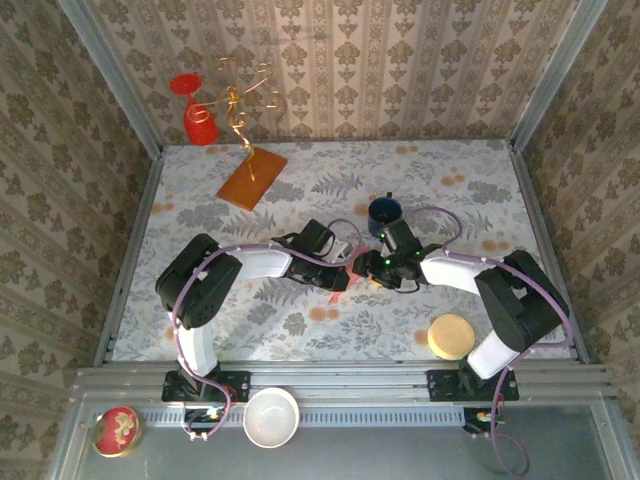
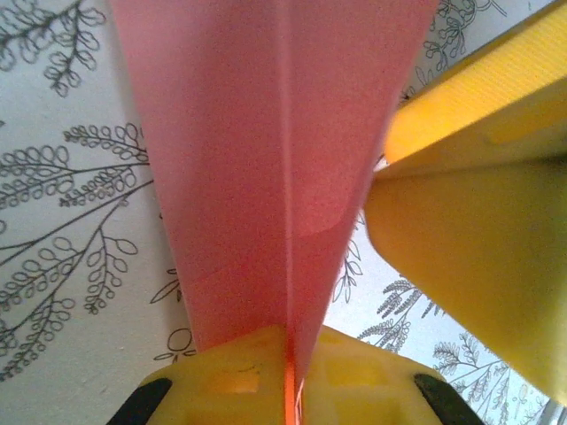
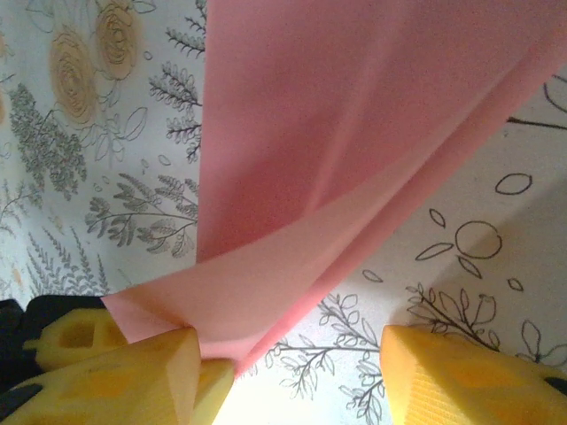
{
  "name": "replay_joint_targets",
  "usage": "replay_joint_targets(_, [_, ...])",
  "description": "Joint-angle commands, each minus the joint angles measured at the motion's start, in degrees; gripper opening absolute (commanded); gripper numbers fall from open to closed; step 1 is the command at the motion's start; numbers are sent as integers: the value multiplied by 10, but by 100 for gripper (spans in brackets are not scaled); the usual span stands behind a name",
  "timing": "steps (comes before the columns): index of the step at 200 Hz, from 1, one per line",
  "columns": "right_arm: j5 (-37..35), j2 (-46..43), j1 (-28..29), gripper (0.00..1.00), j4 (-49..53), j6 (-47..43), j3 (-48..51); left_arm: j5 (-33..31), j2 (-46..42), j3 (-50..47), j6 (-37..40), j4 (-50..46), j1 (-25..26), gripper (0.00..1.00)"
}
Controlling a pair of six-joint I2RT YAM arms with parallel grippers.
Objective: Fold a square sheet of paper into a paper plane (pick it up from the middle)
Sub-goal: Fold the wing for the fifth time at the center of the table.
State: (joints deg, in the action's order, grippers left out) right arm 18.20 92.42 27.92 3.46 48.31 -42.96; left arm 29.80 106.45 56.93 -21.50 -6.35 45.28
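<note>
Your left end effector (image 2: 288, 359) is pressed together on the sheet of paper (image 2: 266, 159). Its two yellow, matte plastic fingers (image 2: 221, 376) pinch the lower edge right at the fold. The paper is thin, pink-red and smooth. It is doubled along a sharp centre crease that runs straight up from the pinch. From your left wrist view it fans out wider the farther it gets from the fingers, and a fainter diagonal fold line crosses its right half.

Your right end effector (image 3: 301, 372) is spread, with its blocky yellow fingers (image 3: 461, 381) standing well apart. In the right wrist view the folded layers overlap in a pointed flap, and that flap comes down against the inner face of the left-hand finger. The other finger touches nothing.

From above, both arms meet near the middle of the bench (image 1: 450, 190), which is covered in a pale cloth printed with leaves and flowers. The paper is held there between the two tools, above the cloth.

A dark blue mug (image 1: 385, 212) stands just behind the right arm's wrist. An orange-brown rectangular board (image 1: 252, 178) lies toward the far left with a twisted gold wire figure (image 1: 240, 100) rising from it. A red plastic goblet (image 1: 197, 120) hangs upside down from the wire figure. A flat round yellow disc (image 1: 451, 336) lies near the right arm's base.
</note>
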Motion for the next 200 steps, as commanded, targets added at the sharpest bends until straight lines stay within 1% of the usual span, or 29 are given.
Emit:
replay_joint_targets(1, [-23,15,2,57,24,-10,-16,18,8,10,-13,-22,-4,12])
replay_joint_targets(24, [-36,28,2,57,39,-8,-24,18,1,5,-14,-21,-4,14])
replay_joint_targets(37, [-46,36,2,54,55,-6,-32,16,-7,3,-17,-20,-4,15])
replay_joint_targets(63, [-72,48,3,50,88,-5,-42,11,-35,-12,-31,0,-4,20])
replay_joint_targets(87, [-82,54,4,50,98,-4,-43,0,-65,-32,-44,21,-4,25])
replay_joint_targets(108, [-81,56,5,49,97,-1,-43,-18,-83,-52,-53,37,-3,25])
replay_joint_targets(135, [-78,58,5,49,97,2,-43,-18,-85,-68,-58,48,-2,26])
replay_joint_targets(170, [-76,61,5,49,101,1,-48,-31,-82,-78,-42,48,4,32])
replay_joint_targets(200, [-72,63,5,50,101,1,-51,-53,-97,-71,-6,39,10,35])
